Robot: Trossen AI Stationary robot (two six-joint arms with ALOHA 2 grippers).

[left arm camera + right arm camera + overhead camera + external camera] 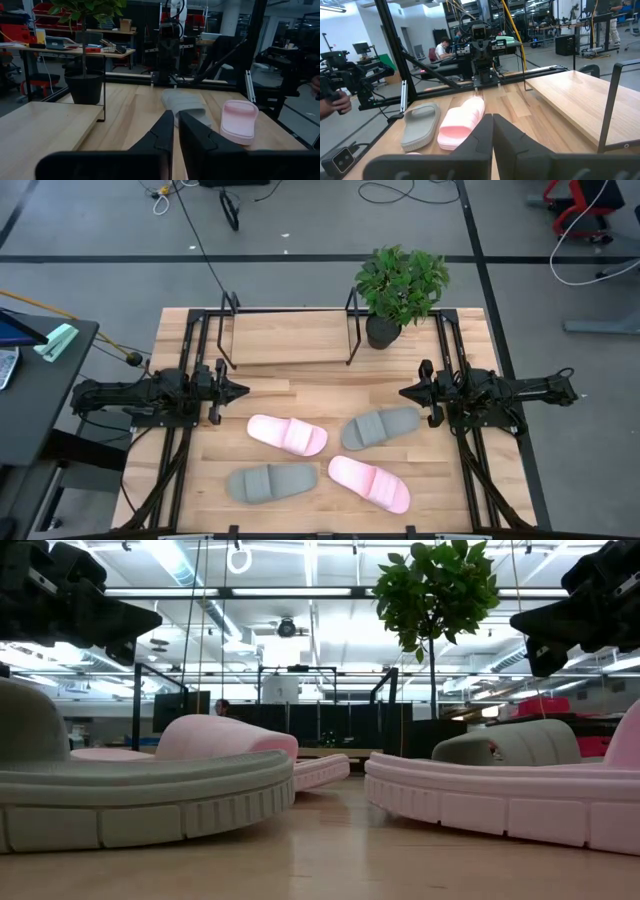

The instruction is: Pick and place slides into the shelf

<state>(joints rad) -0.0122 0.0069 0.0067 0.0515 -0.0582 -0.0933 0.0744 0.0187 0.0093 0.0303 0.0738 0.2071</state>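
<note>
Four slides lie sole-down on the wooden table's near half: a pink slide (287, 435), a grey slide (380, 427), a second grey one (272, 482) and a second pink one (370, 483). The shelf (290, 335), black end frames with a light board between, stands at the far middle. My left gripper (243, 391) hovers at the table's left, shut and level, pointing right, above and short of the pink slide (239, 120). My right gripper (403, 392) mirrors it at the right, shut, pointing left, above the grey slide's (420, 125) far end. Neither holds anything.
A green plant in a black pot (400, 285) stands at the shelf's right end. Black rails (455, 360) run along both table sides beneath the arms. Bare wood (320, 395) lies between the grippers and the shelf. A person's hand (337, 102) shows beyond the table.
</note>
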